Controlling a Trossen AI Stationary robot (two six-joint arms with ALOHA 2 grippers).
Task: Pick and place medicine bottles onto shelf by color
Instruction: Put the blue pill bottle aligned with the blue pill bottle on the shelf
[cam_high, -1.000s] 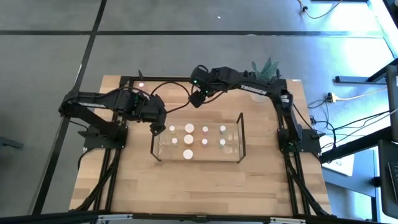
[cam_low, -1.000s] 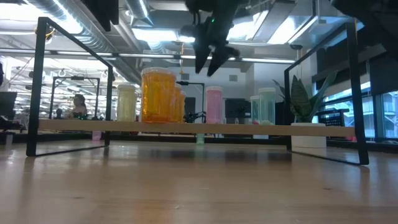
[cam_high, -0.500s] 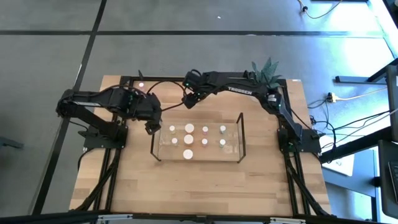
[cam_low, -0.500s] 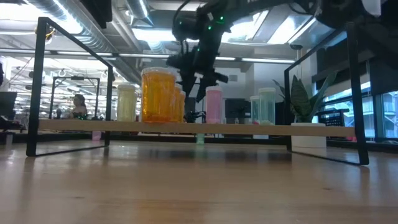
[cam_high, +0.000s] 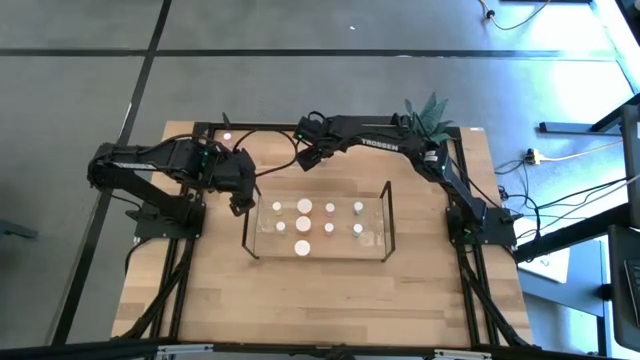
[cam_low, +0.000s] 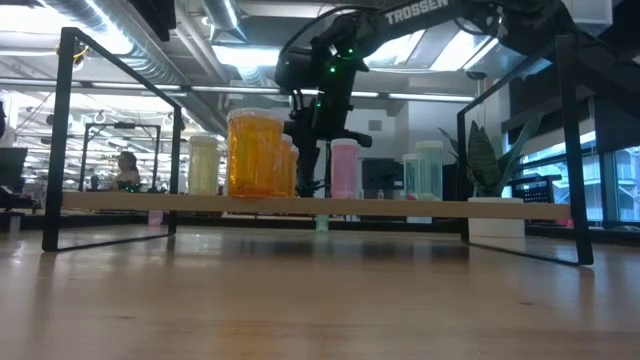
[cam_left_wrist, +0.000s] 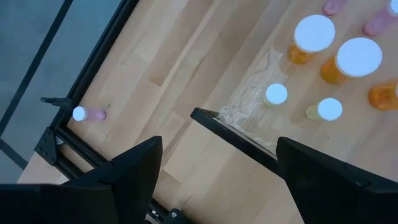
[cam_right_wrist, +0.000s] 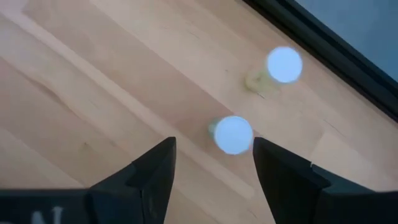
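Right hand: fingers spread, empty, hovering directly above a green bottle standing on the bench, a second bottle just beyond | Left hand: spread, empty, beside the shelf end | Shelf: bottles standing in rows.

Bottles on shelf — three (loose) behind it.
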